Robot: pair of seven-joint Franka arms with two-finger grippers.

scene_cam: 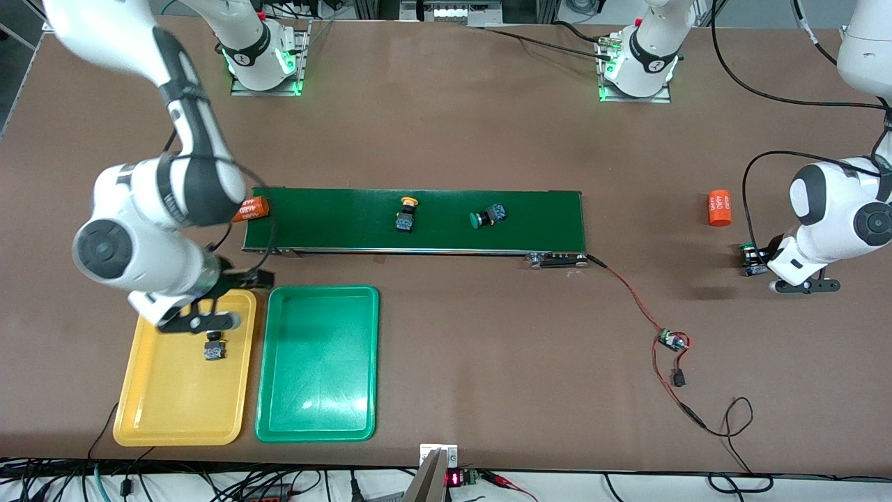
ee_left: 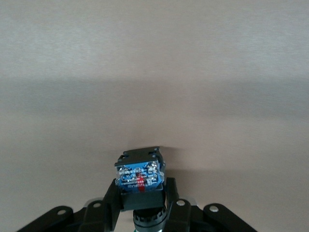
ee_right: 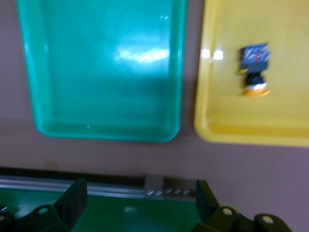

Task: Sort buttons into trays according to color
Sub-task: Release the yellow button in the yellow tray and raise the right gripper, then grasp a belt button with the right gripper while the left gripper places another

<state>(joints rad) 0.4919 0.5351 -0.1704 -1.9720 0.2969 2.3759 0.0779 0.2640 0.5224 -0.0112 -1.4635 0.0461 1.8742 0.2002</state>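
My left gripper (scene_cam: 758, 262) is low over the bare table at the left arm's end, shut on a green-capped button (scene_cam: 749, 255). In the left wrist view that button's (ee_left: 139, 177) blue body sits clamped between the black fingers (ee_left: 109, 203). My right gripper (scene_cam: 202, 322) hangs open and empty over the yellow tray (scene_cam: 150, 404), at the end nearest the belt. A yellow-capped button (scene_cam: 214, 347) lies in that tray, also seen in the right wrist view (ee_right: 254, 70). The green tray (scene_cam: 317, 411) holds nothing. On the belt (scene_cam: 550, 216) lie a yellow button (scene_cam: 407, 213) and a green button (scene_cam: 487, 217).
One orange cylinder (scene_cam: 720, 208) lies on the table near the left gripper, and another (scene_cam: 249, 209) sits at the belt's end by the right arm. A red and black cable (scene_cam: 637, 300) with a small board (scene_cam: 672, 341) runs from the belt toward the front edge.
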